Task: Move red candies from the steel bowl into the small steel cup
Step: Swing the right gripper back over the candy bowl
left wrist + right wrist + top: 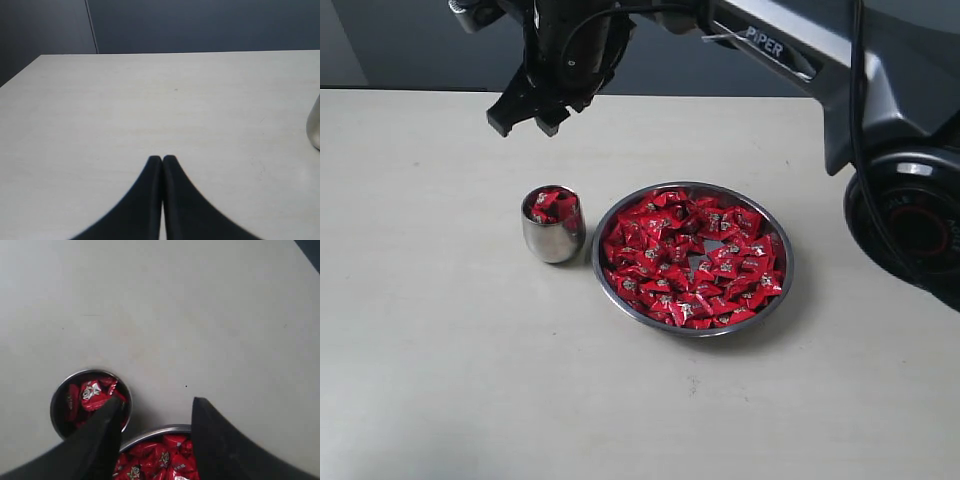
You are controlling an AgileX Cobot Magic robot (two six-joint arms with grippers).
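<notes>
Now my right gripper [525, 120] partly open, empty, near far edge; left gripper [162, 160] pressed together; small steel cup [552, 245] seemingly near full; steel bowl [786, 262] loaded with red candies [685, 262].

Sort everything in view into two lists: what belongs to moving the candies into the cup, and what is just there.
Belongs to the job: red candies, steel bowl, small steel cup, right hand (open).
Just there: table, left hand (shut, over bare tabletop).
</notes>
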